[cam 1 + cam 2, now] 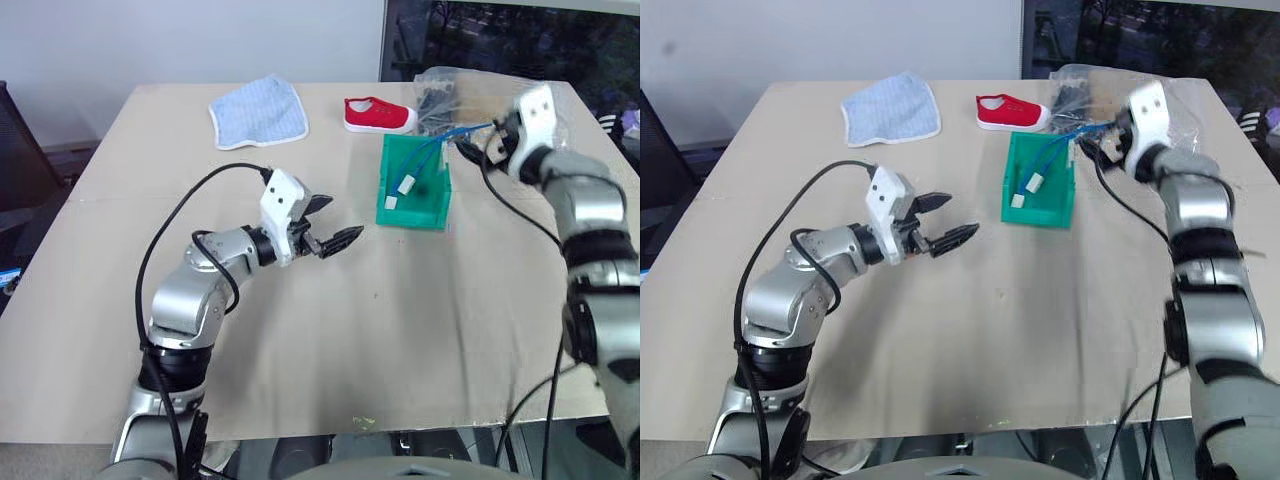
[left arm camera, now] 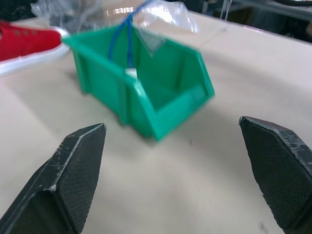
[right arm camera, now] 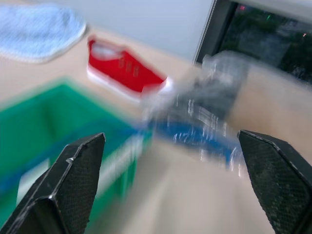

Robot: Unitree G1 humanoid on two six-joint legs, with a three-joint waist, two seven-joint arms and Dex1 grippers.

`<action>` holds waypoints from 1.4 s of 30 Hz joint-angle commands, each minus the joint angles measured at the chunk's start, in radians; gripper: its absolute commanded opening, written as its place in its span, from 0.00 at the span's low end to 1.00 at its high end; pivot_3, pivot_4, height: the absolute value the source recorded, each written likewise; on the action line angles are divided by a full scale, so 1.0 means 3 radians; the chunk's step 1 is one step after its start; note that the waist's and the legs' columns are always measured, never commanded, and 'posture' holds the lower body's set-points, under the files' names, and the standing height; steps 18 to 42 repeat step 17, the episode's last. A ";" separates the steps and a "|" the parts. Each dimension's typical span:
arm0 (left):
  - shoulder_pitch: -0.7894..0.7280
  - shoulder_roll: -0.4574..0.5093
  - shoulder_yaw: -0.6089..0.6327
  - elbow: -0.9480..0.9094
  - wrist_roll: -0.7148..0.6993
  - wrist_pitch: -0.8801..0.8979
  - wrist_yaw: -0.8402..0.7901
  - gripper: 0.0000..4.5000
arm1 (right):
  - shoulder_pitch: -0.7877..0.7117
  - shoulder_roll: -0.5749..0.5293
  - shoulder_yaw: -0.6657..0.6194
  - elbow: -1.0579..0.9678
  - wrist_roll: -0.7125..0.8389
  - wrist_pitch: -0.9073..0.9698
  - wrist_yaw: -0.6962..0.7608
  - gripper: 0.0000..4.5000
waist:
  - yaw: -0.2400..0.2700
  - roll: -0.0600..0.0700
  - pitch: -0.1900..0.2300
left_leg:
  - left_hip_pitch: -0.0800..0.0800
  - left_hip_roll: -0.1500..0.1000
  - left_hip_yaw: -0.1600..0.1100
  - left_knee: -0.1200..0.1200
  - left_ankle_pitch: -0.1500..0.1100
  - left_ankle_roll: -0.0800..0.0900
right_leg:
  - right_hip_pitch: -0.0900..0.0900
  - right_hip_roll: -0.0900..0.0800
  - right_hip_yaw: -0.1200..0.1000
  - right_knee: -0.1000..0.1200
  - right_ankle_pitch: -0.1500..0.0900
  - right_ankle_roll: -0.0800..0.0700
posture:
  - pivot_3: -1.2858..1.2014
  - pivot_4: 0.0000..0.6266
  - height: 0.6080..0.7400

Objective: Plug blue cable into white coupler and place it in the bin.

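Two white plugs hang inside the bin [image 1: 432, 212], where the blue cable [image 1: 428, 150] trails over its rim toward a crumpled clear bag [image 1: 455, 95]; whether either is the white coupler is hard to tell. Both the left gripper [image 1: 325, 225] and right gripper [image 1: 478, 140] stand released, holding nothing. Beige table [image 1: 380, 330] carries a red shoe [image 1: 378, 114] and blue cloth [image 1: 260, 110] near a pale wall.

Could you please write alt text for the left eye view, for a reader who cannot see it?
A green bin on a tan table holds a blue cable plugged into a white coupler, the cable trailing over the rim. The right gripper is open beside the bin; the left gripper hovers open mid-table. A blue cloth and red shoe lie behind.
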 commanded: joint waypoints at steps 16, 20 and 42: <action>0.1733 -0.0123 0.0032 -0.0201 0.0435 -0.1031 0.0445 1.00 | 0.3351 -0.0320 -0.0818 -0.2233 0.0985 -0.0121 0.1072 0.95 | 0.0001 0.0003 0.0000 | 0.0071 0.0003 0.0004 0.0005 -0.0012 0.0020 | 0.0064 0.0001 0.0007 -0.0004 -0.0002 -0.0004 | 0.52 0.24 1.00; 0.1780 -0.0138 0.0020 -0.0219 0.0429 -0.1042 0.0453 1.00 | 0.3385 -0.0321 -0.0821 -0.2187 0.0972 -0.0175 0.1086 0.95 | 0.0001 0.0003 0.0000 | 0.0072 0.0004 0.0006 0.0005 -0.0011 0.0020 | 0.0064 0.0002 0.0010 -0.0006 -0.0007 -0.0014 | 0.52 0.24 1.00; 0.1780 -0.0138 0.0020 -0.0219 0.0429 -0.1042 0.0453 1.00 | 0.3385 -0.0321 -0.0821 -0.2187 0.0972 -0.0175 0.1086 0.95 | 0.0001 0.0003 0.0000 | 0.0072 0.0004 0.0006 0.0005 -0.0011 0.0020 | 0.0064 0.0002 0.0010 -0.0006 -0.0007 -0.0014 | 0.52 0.24 1.00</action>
